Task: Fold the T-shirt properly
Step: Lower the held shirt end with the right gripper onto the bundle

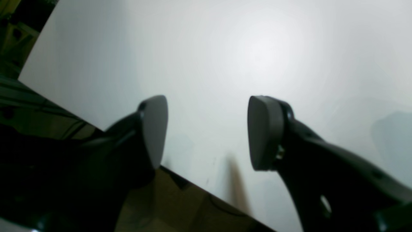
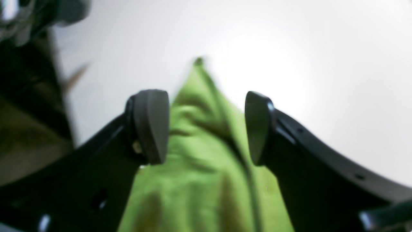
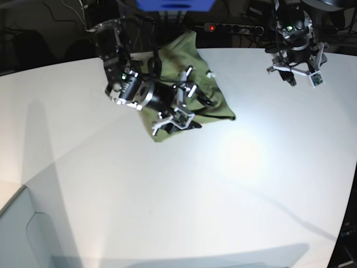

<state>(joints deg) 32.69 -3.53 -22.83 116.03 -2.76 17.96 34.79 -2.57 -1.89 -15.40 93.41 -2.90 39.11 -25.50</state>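
The T-shirt lies crumpled at the far side of the surface, directly beneath the right claw, whose jaws are spread, empty; the left claw, likewise spread, is held well apart.

Overhead light, bright glare patch on the glossy white tabletop, long soft shadows, both wrist views blurred, dark background

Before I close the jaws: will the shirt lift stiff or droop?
Likely droop: the shirt lies crumpled and creased, so it looks soft. It would probably sag from a single pinch rather than hold shape. Pushed across the smooth table, it would probably bunch up instead of sliding flat.
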